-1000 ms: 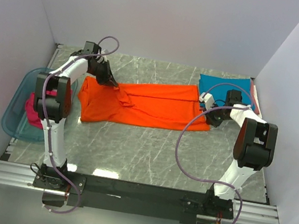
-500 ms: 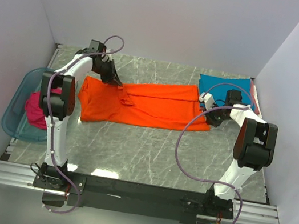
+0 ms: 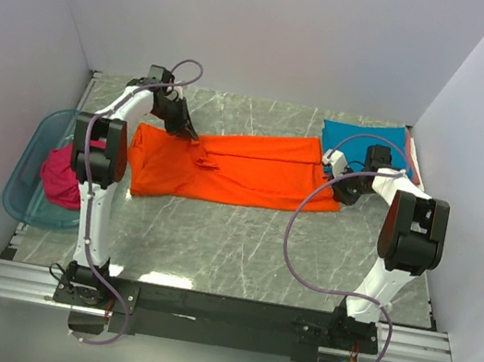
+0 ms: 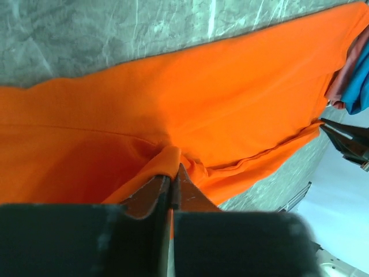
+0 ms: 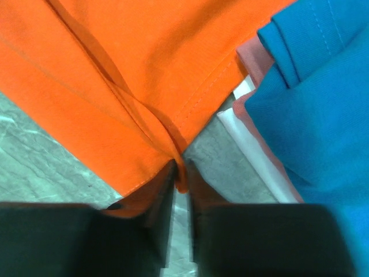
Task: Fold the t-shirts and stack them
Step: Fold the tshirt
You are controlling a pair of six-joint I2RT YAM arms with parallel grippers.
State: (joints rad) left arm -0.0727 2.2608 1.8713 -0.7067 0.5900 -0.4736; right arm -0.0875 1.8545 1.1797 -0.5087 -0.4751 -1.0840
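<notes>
Well, my left pincer (image 4: 172,195) is clamped tight on a raised fold of the orange t-shirt (image 4: 230,104), which is spread across the marble table (image 3: 241,237). My right pincer (image 5: 180,193) stands narrow about its corner hem; gripping or not, I cannot tell. The teal t-shirt (image 5: 323,115) lies just beside. Far left, the blue tub (image 3: 23,189) holds a magenta t-shirt (image 3: 57,178).
</notes>
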